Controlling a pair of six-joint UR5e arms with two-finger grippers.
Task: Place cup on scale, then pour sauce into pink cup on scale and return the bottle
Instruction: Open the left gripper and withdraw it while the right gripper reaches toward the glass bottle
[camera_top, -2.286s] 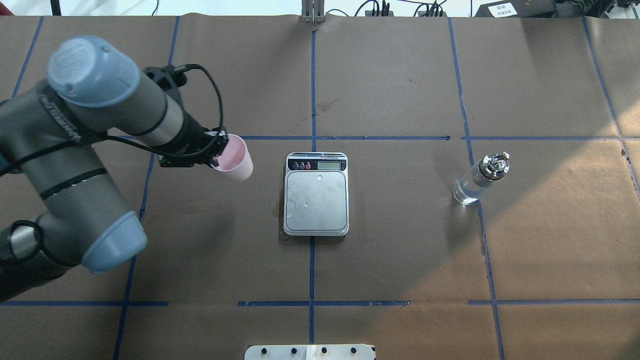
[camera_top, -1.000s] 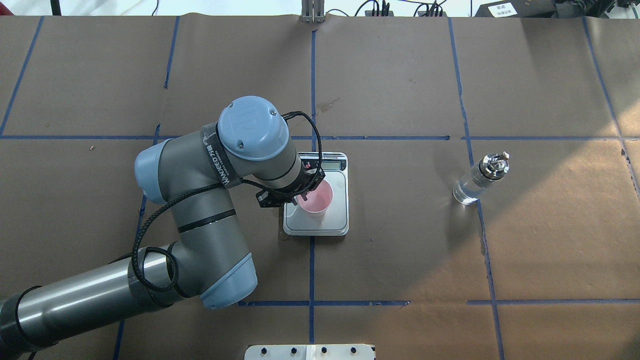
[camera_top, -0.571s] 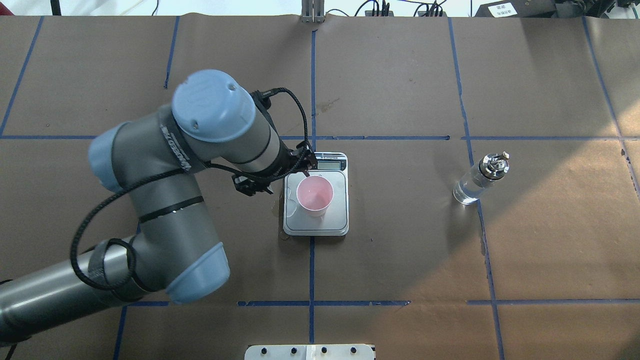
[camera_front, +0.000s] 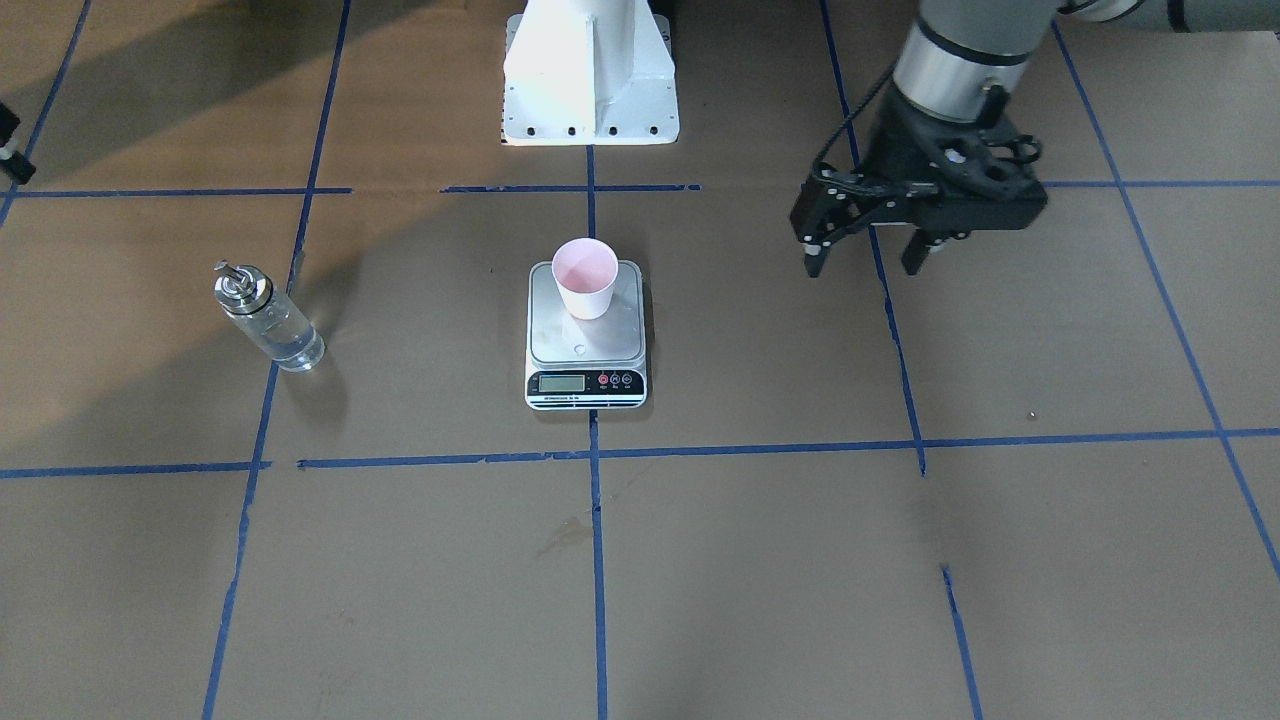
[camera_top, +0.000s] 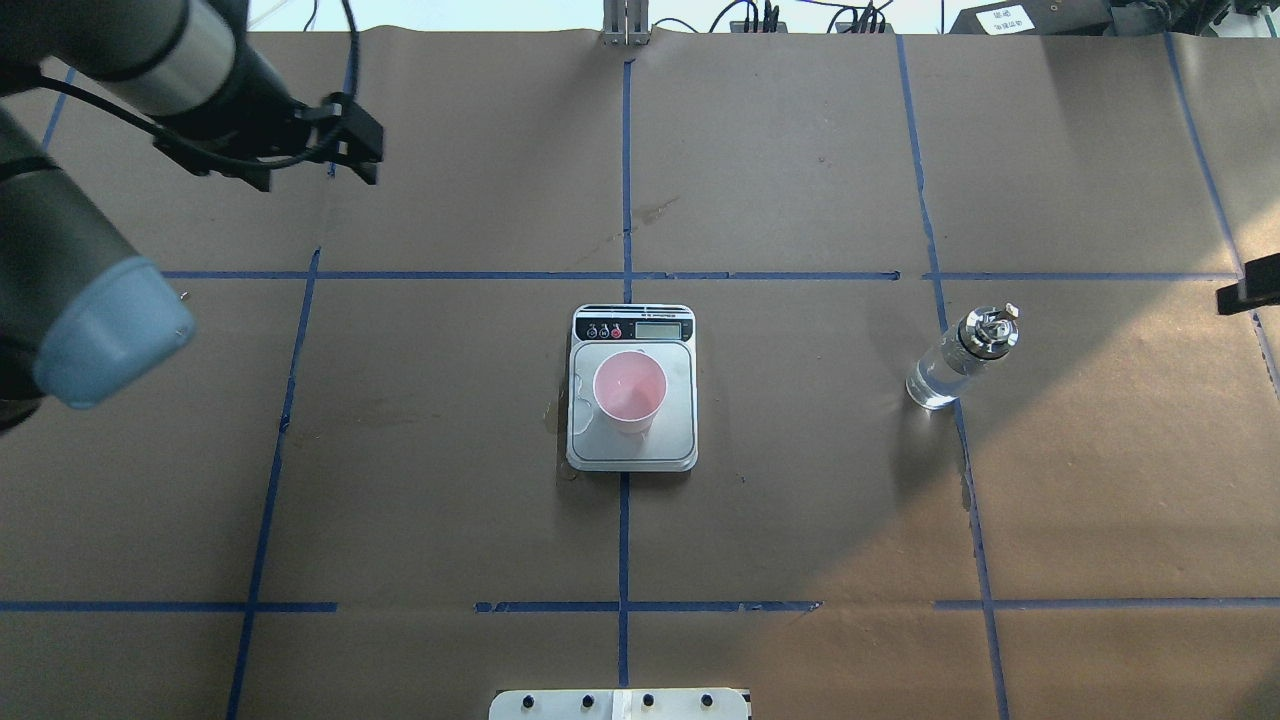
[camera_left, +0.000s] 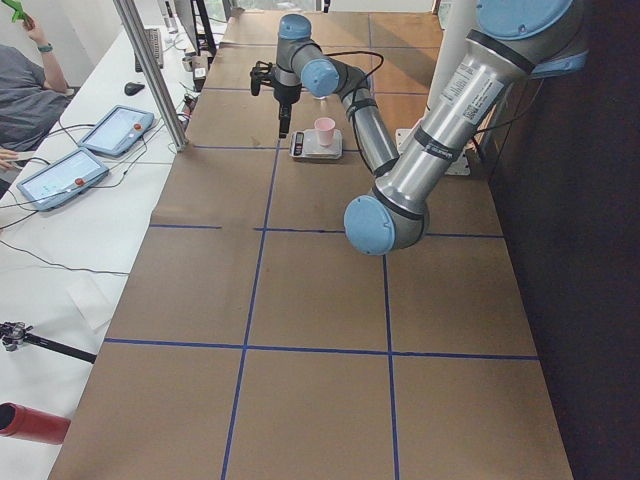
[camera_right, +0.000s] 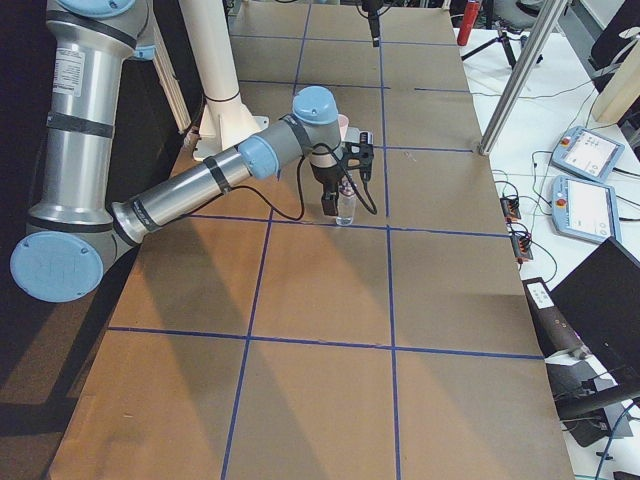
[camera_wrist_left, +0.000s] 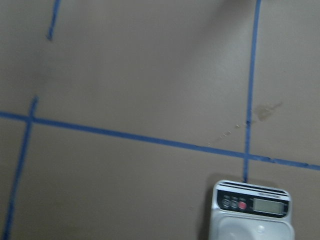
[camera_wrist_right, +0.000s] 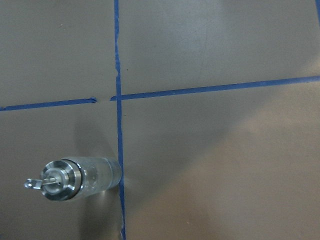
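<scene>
The fingers (camera_front: 812, 252) of the left gripper (camera_front: 865, 262) hang wide apart and empty in the front view, well to the robot's left of the cup (camera_front: 585, 278) standing upright on the scale (camera_front: 585, 350). Overhead, only a black sliver of the right gripper (camera_top: 1248, 296) shows right of the bottle (camera_top: 960, 360), so I can't tell its opening. Its wrist camera looks down on the bottle: the gripper is still moving in; next, drop and close round it.

Robotics lab, no question: beneath the left gripper (camera_front: 862, 262) stretched a table (camera_front: 1050, 520) papered brown and gridded in blue tape (camera_front: 750, 450); beyond it, off the table's edge, an operator (camera_left: 25, 95) sat by two teach pendants (camera_left: 62, 178).
</scene>
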